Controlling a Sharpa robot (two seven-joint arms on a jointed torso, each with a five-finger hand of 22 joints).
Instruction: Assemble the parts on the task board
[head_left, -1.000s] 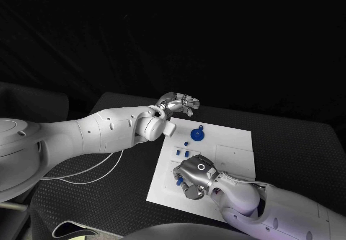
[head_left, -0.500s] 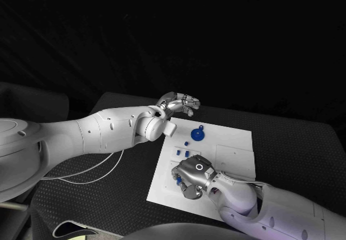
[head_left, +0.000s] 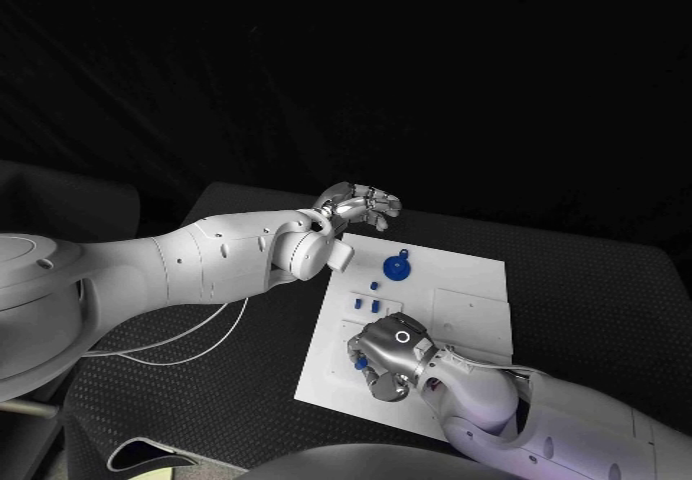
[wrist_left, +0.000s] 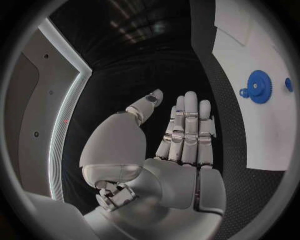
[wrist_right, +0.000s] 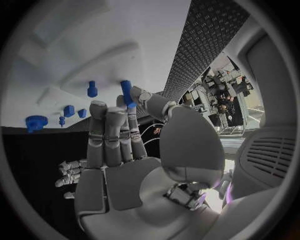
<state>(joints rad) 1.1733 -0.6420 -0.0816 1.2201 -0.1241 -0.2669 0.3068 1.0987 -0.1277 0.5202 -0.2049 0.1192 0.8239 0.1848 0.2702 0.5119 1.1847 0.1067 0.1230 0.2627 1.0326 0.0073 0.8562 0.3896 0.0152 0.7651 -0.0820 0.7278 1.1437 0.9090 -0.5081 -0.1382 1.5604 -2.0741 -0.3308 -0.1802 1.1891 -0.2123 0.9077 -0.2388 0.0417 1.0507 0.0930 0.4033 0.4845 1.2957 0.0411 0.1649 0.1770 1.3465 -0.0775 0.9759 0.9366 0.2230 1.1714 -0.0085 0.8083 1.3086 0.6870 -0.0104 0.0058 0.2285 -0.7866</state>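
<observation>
You have the right silver hand (head_left: 389, 357) low over the near left part of the flat white task board (head_left: 469, 300), its fingers pinching a small blue peg (wrist_right: 125, 90) at their tips. Your left silver hand (head_left: 361, 209) hangs just beyond the board's far left corner, fingers straight and slightly apart, grasping nothing. A round blue gear (head_left: 397, 267) lies on the board near that corner, with several small blue pieces (head_left: 366, 298) between it and the right hand.

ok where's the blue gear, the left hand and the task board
blue gear (head_left: 395, 267): head view, middle of the disc
left hand (head_left: 364, 207): head view, back of the hand
task board (head_left: 469, 270): head view, bare white surface near the far edge
</observation>
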